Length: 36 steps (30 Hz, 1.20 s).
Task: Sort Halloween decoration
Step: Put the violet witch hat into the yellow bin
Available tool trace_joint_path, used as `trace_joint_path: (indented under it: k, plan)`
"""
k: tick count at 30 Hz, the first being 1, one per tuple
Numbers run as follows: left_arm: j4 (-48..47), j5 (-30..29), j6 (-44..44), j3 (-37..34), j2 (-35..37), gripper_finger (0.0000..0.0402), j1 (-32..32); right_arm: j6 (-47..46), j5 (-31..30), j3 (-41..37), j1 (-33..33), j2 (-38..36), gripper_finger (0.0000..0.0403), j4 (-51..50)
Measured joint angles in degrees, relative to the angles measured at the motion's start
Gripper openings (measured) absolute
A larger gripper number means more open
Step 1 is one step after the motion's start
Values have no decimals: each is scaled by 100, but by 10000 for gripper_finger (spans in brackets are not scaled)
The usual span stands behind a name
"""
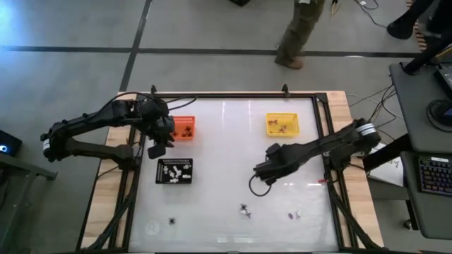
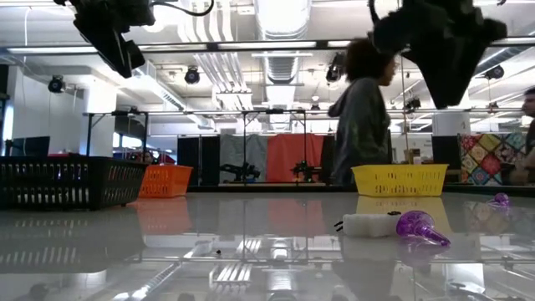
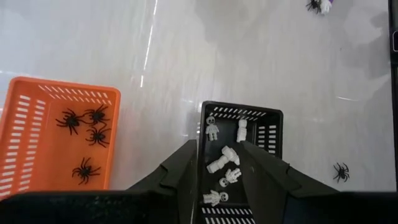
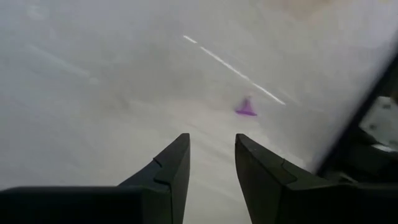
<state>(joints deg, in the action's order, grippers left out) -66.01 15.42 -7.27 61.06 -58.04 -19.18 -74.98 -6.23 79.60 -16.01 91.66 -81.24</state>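
Over black tray (image 1: 174, 171), left gripper (image 1: 156, 149) hangs open, empty, likely dropping skeletons (image 3: 222, 159); right gripper (image 1: 261, 173) mid-table, open, facing purple trinket (image 4: 246, 107).

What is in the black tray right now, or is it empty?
Not empty. The black tray holds several white skeleton figures, seen from the left wrist between the left pincer fingers, which are open above it.

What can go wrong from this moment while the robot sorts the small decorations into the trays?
1. The left gripper hangs open over the black tray of white skeletons; coming down, its fingers may knock the tray.
2. The right gripper, open, points at a tiny purple cone; it may slide on the glossy table instead of being gripped.
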Motion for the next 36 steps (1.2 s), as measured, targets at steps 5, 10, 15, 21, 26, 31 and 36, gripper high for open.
trace_joint_path:
  k: [5,10,15,21,26,31,36]
  plan:
    - [30,0,70,0,0,103,1,-212,22,-1117,16,-580,113,727]
    - [51,0,224,0,0,103,2,-387,27,-2023,17,-984,113,1134]
    - [98,0,326,0,0,103,1,-522,180,-2730,68,-1197,111,1571]
    - [116,0,333,0,0,103,0,-364,217,-3199,136,-1255,113,2308]
    - [152,0,337,0,-2,103,0,-376,213,-3344,367,-1125,115,2471]
    - [152,0,358,0,-2,103,0,-1071,217,-3349,613,-1076,116,2497]
    - [151,0,382,0,-2,103,0,-1635,217,-3337,695,-1071,114,2560]
